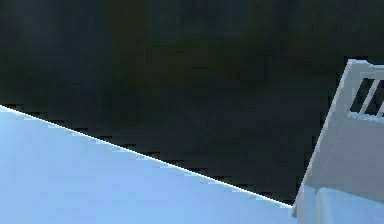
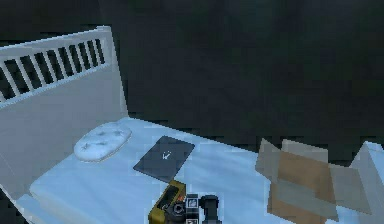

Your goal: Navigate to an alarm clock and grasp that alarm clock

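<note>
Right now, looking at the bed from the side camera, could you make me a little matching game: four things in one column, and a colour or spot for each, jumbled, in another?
Things:
1 pillow
2 flat slab
3 cardboard box
4 headboard

Descriptions:
A brown, flaps open
B white, slatted, upright
C dark grey, lying between pillow and box
D white, rounded, nearest the headboard

Pairs: 1-D, 2-C, 3-A, 4-B

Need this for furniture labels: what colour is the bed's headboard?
White headboard, clearest in the arm side view.
</note>
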### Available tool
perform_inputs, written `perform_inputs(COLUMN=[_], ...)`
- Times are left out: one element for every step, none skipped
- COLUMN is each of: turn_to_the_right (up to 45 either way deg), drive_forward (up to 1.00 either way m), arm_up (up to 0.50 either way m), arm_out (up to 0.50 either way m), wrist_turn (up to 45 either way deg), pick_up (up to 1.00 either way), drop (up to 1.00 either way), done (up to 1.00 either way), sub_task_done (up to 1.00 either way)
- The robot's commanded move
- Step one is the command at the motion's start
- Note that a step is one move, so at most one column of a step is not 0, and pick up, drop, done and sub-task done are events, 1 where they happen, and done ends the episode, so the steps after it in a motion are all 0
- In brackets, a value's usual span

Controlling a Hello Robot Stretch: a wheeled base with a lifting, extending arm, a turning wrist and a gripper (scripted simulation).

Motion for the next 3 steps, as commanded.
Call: perform_inputs(turn_to_the_right=[0.0, 0.0, 0.0], drive_forward=[0.0, 0.0, 0.0], arm_up=[0.0, 0.0, 0.0], arm_out=[0.0, 0.0, 0.0], wrist_turn=[45.0, 45.0, 15.0], pick_up=[0.0, 0.0, 0.0], drop=[0.0, 0.0, 0.0], done=[0.0, 0.0, 0.0], sub_task_done=[0.0, 0.0, 0.0])
